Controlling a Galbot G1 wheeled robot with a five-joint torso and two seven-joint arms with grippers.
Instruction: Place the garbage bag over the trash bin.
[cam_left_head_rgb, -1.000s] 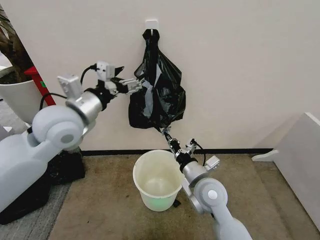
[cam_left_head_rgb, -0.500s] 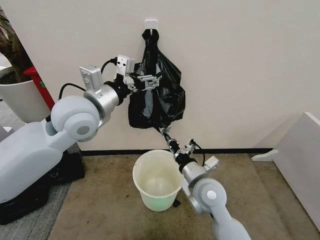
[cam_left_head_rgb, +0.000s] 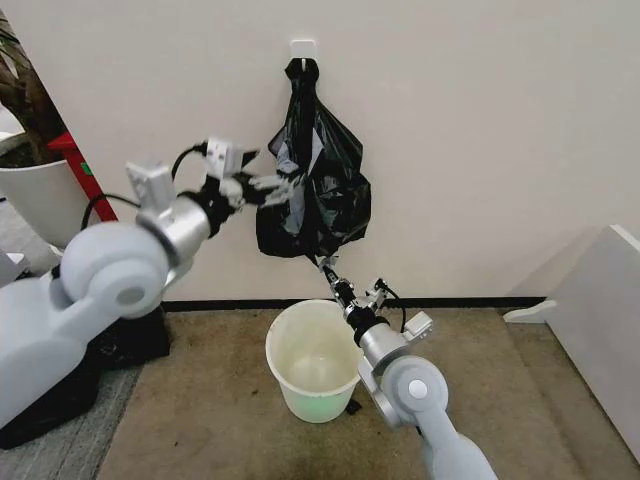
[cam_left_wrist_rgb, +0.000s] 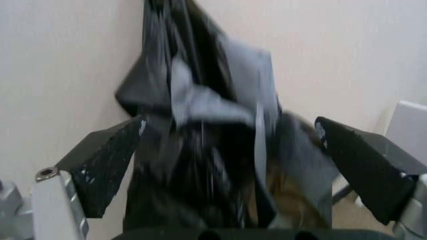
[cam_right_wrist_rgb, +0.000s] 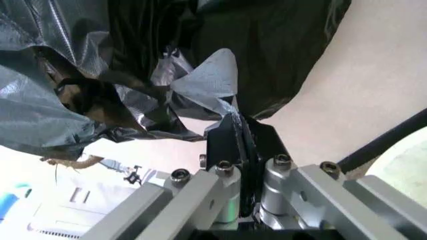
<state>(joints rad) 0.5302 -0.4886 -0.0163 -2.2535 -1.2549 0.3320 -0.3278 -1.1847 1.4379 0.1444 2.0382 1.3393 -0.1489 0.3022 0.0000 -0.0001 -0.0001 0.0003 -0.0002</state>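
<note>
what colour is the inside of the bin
Pale green tint over white, strongest toward the bottom of the bin; the head view shows it best.

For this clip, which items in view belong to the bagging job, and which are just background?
Job:
garbage bag, hanging from the wall hook
trash bin, on the floor below
left gripper, open beside the bag
right gripper, shut on the bag's bottom edge

Background:
planter
white board

No legible text, label, brand, number or sign appears on any surface in the head view or either wrist view.
</note>
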